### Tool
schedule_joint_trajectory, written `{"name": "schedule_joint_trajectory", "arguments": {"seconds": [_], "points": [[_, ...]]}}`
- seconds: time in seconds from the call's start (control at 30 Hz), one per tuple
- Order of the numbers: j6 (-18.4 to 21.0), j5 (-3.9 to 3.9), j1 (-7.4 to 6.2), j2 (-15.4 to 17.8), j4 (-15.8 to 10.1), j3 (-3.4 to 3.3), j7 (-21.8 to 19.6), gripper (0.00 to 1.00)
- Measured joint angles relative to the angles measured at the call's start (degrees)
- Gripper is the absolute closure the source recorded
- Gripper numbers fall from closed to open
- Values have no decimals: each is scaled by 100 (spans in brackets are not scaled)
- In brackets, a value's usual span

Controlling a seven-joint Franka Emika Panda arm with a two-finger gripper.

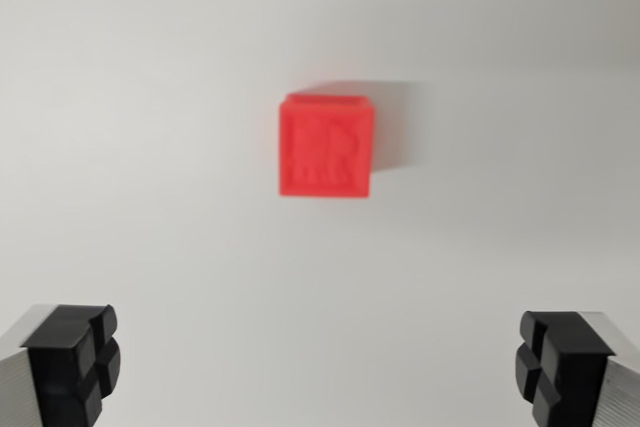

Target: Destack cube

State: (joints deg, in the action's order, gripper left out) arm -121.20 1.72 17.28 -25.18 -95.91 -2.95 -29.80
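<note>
A red cube [326, 145] with a raised figure on its top face lies on the white surface, a little above the middle of the wrist view. Any cube beneath it is hidden from this top-down angle. My gripper [318, 367] hangs above the surface with its two black fingertips [75, 359] far apart at the bottom corners. It is open with nothing between the fingers. The cube lies beyond the fingertips, roughly centred between them.
A plain white tabletop [150, 67] fills the view. The cube casts a soft shadow [395, 127] toward the wrist view's right.
</note>
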Motion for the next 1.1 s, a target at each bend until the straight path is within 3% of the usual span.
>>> {"name": "schedule_joint_trajectory", "arguments": {"seconds": [0.63, 1.1], "points": [[649, -11, 0, 263, 385, -7, -10, 0], [793, -12, 0, 293, 492, -9, -11, 0]]}}
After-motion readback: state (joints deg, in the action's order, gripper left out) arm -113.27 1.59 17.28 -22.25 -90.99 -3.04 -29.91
